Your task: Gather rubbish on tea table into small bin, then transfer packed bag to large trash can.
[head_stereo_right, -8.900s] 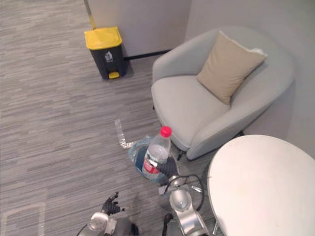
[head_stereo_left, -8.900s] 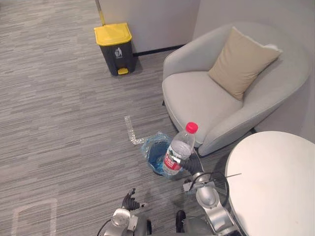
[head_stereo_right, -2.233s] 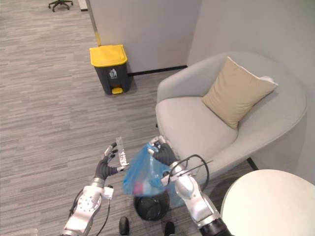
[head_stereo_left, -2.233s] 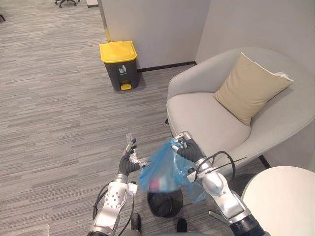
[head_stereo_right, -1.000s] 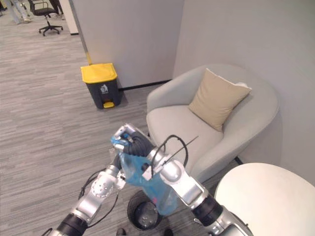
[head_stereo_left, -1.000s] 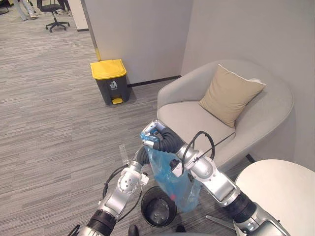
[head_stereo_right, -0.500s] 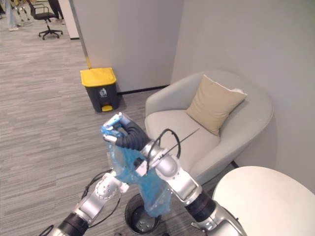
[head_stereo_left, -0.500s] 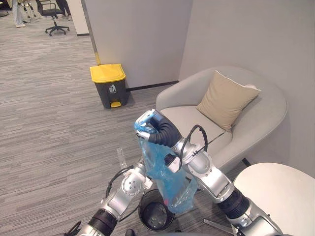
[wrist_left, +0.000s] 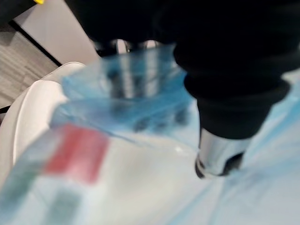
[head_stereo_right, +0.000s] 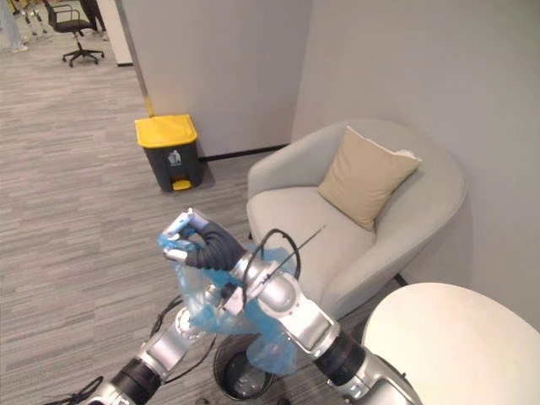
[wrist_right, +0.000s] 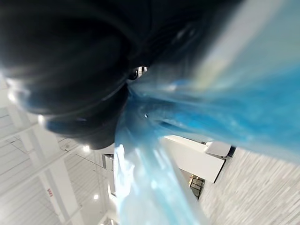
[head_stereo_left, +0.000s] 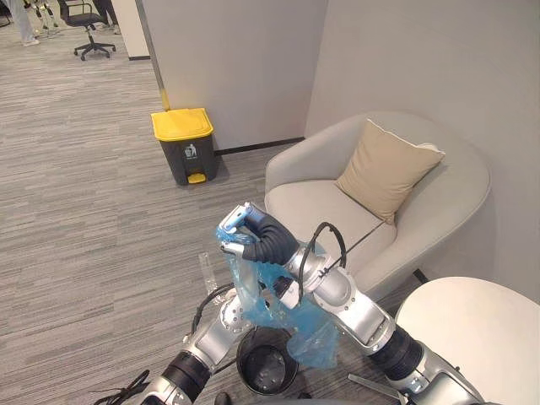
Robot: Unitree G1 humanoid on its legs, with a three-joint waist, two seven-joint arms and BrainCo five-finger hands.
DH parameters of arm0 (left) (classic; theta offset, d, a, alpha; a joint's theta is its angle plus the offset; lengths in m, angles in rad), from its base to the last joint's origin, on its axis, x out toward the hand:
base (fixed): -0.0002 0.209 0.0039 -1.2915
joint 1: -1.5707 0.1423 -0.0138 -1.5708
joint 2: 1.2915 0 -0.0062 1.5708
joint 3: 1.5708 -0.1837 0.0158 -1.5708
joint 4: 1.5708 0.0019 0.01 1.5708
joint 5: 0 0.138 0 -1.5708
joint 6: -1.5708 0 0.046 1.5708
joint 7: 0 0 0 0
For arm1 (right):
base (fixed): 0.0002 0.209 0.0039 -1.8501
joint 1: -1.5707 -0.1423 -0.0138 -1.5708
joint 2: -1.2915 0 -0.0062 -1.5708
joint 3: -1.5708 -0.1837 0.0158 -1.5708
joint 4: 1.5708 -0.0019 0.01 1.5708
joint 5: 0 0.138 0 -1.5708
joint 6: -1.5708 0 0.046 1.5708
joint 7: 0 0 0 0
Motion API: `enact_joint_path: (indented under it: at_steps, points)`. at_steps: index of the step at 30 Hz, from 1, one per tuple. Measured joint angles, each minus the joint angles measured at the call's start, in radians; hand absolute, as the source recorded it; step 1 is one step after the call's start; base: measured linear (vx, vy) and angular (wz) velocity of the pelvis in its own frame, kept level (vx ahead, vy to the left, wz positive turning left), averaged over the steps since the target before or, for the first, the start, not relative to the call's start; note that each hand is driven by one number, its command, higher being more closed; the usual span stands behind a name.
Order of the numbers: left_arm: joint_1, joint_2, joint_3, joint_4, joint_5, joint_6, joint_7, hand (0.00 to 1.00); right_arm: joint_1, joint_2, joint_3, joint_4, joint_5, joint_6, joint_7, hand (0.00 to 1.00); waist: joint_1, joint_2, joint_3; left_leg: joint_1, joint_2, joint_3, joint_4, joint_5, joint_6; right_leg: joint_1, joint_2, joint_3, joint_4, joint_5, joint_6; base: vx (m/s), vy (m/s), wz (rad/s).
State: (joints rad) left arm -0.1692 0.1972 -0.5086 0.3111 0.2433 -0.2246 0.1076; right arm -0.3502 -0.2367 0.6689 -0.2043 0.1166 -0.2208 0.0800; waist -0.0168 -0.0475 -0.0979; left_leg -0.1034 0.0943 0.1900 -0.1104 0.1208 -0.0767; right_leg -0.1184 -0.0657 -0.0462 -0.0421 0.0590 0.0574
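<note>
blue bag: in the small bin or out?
Out. The translucent blue plastic bag hangs from the right hand, above the small black round bin, whose inside shows bare.

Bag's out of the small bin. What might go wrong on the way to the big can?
The right hand grips only the bunched top of the blue bag, so it might slip or tear. Its bottom hangs close over the small bin and may snag it. The lid of the large trash can is shut.
</note>
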Motion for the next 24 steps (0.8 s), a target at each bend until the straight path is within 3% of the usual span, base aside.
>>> enact_joint_path:
  at_steps: [8,9,24]
  points:
    - [-0.003,-0.033,0.048,-0.005,-0.031,0.018,0.01,1.0,0.102,0.0,-0.076,0.074,-0.074,-0.003,-0.004,1.0,0.0,0.0,0.005,0.012,0.0,-0.005,0.0,0.0,0.0,0.016,0.002,-0.004,0.0,-0.001,-0.001,0.01,0.0,0.0]
    - [-0.003,-0.038,0.062,-0.006,-0.034,0.019,0.015,1.0,0.117,0.0,-0.087,0.074,-0.086,-0.003,-0.006,0.0,0.0,-0.002,0.01,0.018,0.001,-0.006,0.0,-0.001,0.0,0.016,0.002,-0.004,0.001,-0.007,0.0,-0.04,-0.002,0.0]
    - [0.091,-0.055,0.194,-0.01,-0.153,0.037,0.026,1.0,0.251,0.0,-0.239,0.111,-0.37,-0.005,-0.088,0.0,0.0,-0.023,0.046,0.014,0.001,-0.007,0.0,-0.004,-0.003,0.019,-0.002,-0.004,0.001,-0.006,0.004,0.02,-0.001,0.0]
